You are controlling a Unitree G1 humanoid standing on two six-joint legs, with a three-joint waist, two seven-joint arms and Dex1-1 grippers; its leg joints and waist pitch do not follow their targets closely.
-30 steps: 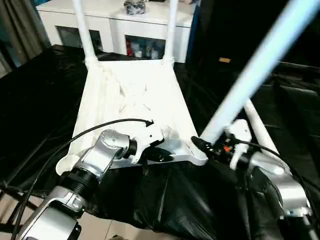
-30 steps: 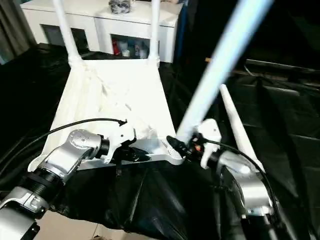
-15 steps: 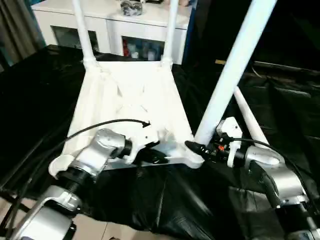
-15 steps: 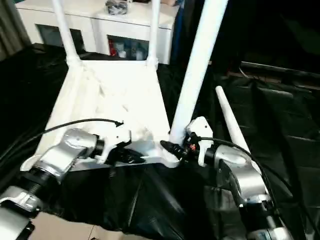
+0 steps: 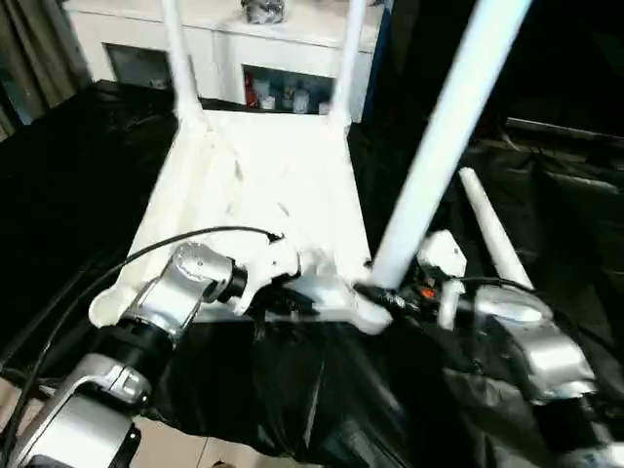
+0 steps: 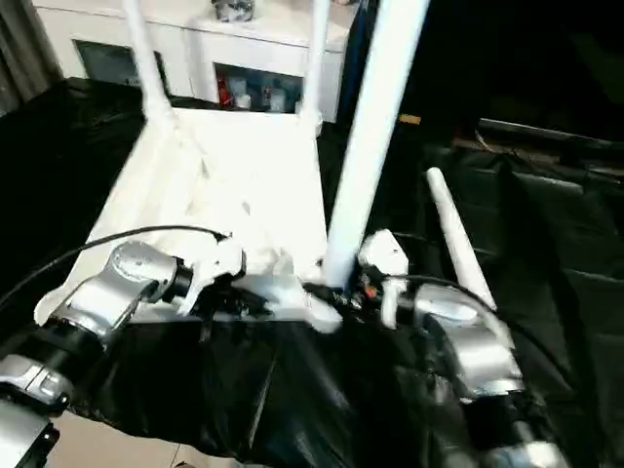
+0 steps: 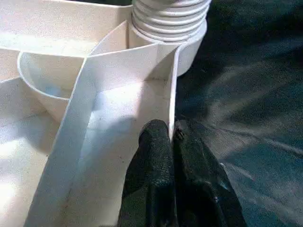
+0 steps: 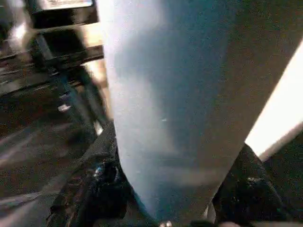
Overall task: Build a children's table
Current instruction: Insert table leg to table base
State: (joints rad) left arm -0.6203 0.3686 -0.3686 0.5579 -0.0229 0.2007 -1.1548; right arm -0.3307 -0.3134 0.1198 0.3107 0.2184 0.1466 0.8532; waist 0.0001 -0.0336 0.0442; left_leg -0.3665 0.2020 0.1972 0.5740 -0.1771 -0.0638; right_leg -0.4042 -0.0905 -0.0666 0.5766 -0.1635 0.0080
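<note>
My left gripper (image 7: 171, 142) is nearest me, at the tabletop's (image 5: 263, 175) near edge. Its two black fingers (image 7: 154, 161) are pinched together on the thin upright rim wall of the tabletop, one finger inside the rim and one outside, just short of the near right corner socket (image 7: 173, 21). From my head I see that gripper (image 5: 292, 304) low against the same edge, with my silver forearm running back toward me.

My right gripper (image 5: 375, 292) sits just beside that corner socket on its right side. It is closed around the thick lower end of a leg (image 5: 439, 136), which rises steeply from the socket and leans up and to the right. In my right wrist view the leg (image 8: 165, 104) stands between my fingers (image 8: 246, 184), which press it from either side.

The tabletop lies upside down on the black sheet (image 5: 68, 195) over the worktop, ribs up, stretching away from me. A loose leg (image 5: 492, 234) lies on the sheet to the right of my right gripper, apart from the tabletop.

At the far corners two legs stand upright in their sockets, the far left leg (image 5: 180, 58) and the far right leg (image 5: 349, 58). Beyond them is a white cabinet (image 5: 224, 39).
</note>
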